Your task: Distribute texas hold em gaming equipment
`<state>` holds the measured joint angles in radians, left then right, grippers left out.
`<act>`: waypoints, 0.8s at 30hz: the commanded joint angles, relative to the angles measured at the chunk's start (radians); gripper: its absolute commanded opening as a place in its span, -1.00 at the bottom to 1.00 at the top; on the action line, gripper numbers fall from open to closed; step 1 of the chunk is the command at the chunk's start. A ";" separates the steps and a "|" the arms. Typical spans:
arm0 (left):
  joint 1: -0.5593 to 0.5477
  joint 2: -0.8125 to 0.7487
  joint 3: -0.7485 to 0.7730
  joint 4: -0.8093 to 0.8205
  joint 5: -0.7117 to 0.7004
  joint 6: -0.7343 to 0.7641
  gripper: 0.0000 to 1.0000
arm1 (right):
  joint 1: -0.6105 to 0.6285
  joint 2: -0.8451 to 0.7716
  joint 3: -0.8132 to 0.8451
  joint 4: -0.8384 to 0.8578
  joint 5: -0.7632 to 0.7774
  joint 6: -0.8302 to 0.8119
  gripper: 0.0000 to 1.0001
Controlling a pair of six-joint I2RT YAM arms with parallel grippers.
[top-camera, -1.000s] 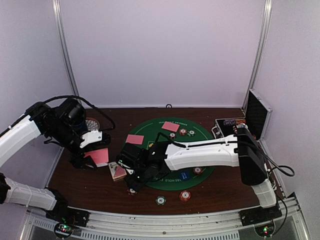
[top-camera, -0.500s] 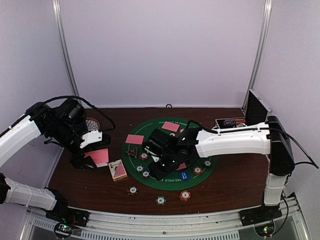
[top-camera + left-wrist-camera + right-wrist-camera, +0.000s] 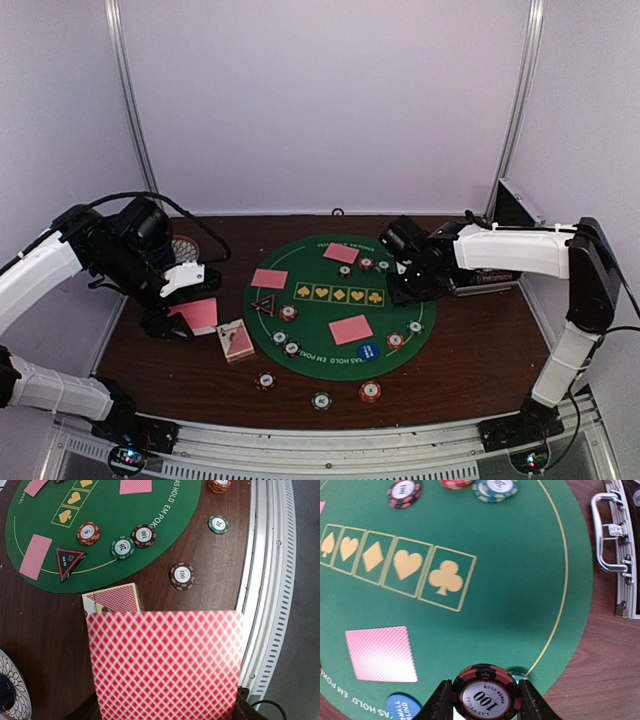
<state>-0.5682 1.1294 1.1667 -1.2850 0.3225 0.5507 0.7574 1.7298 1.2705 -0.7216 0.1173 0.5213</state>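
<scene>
The red-and-black striped poker chip marked 100 (image 3: 485,695) sat gripped by its rim in my right gripper's (image 3: 485,702) half-closed jaws, over the right edge of the round green felt mat (image 3: 510,605). My left gripper (image 3: 183,322) was clamped tight on a deck of pink-backed playing cards (image 3: 165,665) near the dark wooden table's (image 3: 470,350) left edge. A jolt, I judged, could twist the chip free and roll it toward the black-and-silver metal case (image 3: 621,575).

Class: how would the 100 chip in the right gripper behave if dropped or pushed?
Pinched by its rim in the right gripper, the 100 chip looks rigid and round, so on edge it could roll. Flat on the green mat it likely slides, not tips.
</scene>
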 commanded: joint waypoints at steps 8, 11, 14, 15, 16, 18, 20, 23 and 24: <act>0.005 0.004 0.013 0.009 0.033 0.002 -1.00 | -0.060 0.063 -0.001 0.021 0.019 0.007 -0.56; 0.006 0.004 0.013 0.010 0.029 0.003 -1.00 | -0.059 0.089 0.009 0.032 -0.001 0.008 -0.57; 0.005 0.002 0.012 0.010 0.027 0.003 -1.00 | -0.051 0.112 0.006 0.043 -0.021 0.012 -0.58; 0.005 0.001 0.011 0.009 0.025 0.004 -1.00 | -0.047 0.119 0.005 0.043 -0.021 0.012 -0.59; 0.005 0.002 0.011 0.009 0.024 0.005 -1.00 | -0.041 0.122 0.002 0.045 -0.019 0.013 -0.59; 0.006 0.003 0.013 0.009 0.024 0.005 -1.00 | -0.030 0.128 -0.006 0.049 -0.021 0.018 -0.59; 0.005 0.006 0.014 0.009 0.025 0.005 -1.00 | -0.020 0.136 -0.012 0.055 -0.024 0.021 -0.59; 0.006 0.011 0.019 0.009 0.027 0.005 -1.00 | -0.014 0.146 -0.021 0.062 -0.028 0.027 -0.60; 0.005 0.013 0.020 0.009 0.027 0.005 -1.00 | -0.013 0.148 -0.023 0.065 -0.028 0.030 -0.60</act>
<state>-0.5682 1.1343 1.1671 -1.2850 0.3294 0.5510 0.7330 1.8606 1.2533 -0.6792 0.0887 0.5301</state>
